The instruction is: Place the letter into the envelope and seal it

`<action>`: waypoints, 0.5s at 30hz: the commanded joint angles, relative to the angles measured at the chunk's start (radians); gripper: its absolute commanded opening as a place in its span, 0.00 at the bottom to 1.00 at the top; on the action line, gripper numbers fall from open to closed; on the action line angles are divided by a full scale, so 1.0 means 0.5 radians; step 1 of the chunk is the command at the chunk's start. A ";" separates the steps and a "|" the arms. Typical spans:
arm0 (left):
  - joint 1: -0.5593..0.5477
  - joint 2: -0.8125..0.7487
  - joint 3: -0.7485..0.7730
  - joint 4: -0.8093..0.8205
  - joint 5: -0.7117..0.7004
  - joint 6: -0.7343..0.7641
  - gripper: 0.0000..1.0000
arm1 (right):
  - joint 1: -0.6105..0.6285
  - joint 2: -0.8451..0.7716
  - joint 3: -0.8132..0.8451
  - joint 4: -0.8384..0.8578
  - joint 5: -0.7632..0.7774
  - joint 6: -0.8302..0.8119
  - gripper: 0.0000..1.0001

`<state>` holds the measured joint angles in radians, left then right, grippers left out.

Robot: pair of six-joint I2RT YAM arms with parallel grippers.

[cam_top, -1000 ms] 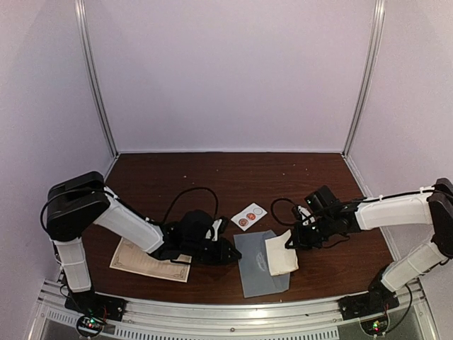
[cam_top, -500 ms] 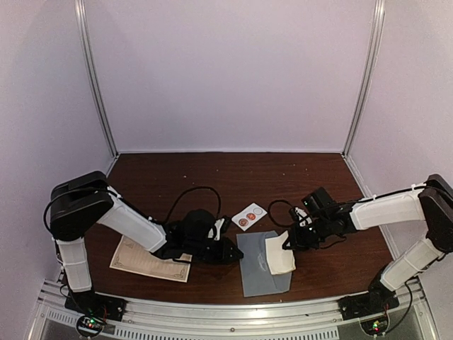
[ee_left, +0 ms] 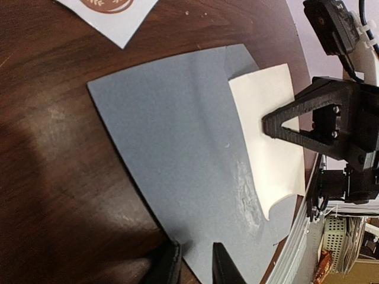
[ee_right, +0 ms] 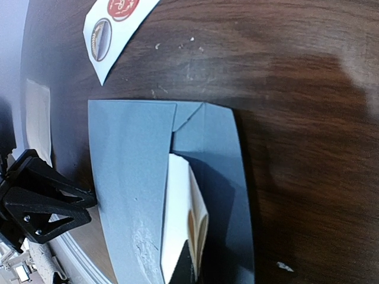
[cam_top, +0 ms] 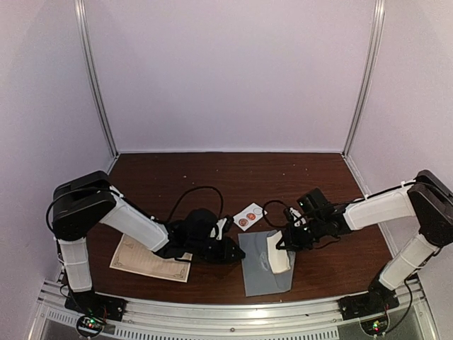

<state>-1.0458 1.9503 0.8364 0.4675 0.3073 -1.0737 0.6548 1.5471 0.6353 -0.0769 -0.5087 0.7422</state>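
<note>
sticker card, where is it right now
In the top view the sticker card lies mid-scene, just beyond the far left corner of the envelope, not touching it.

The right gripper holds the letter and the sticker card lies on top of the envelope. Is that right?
No. The sticker card lies on the table beside the envelope, not touching it, as the right wrist view shows. The right gripper does hold the letter.

Top view looks down from the desk's [cam_top: 212,170] near edge; wrist views face each other, close over the envelope [ee_left: 177,136].
</note>
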 commanded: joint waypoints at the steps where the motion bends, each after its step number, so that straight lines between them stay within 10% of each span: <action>1: 0.012 0.059 0.027 -0.061 0.003 0.041 0.21 | 0.039 0.057 0.075 0.104 -0.041 0.019 0.00; 7: 0.012 0.045 0.018 -0.055 -0.010 0.036 0.20 | 0.040 0.004 0.147 -0.039 0.046 -0.061 0.06; 15: 0.015 -0.040 -0.008 -0.054 -0.047 0.036 0.21 | 0.039 -0.229 0.227 -0.442 0.293 -0.196 0.55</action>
<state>-1.0458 1.9499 0.8406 0.4618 0.3042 -1.0714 0.6682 1.5040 0.7170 -0.1799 -0.4549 0.6849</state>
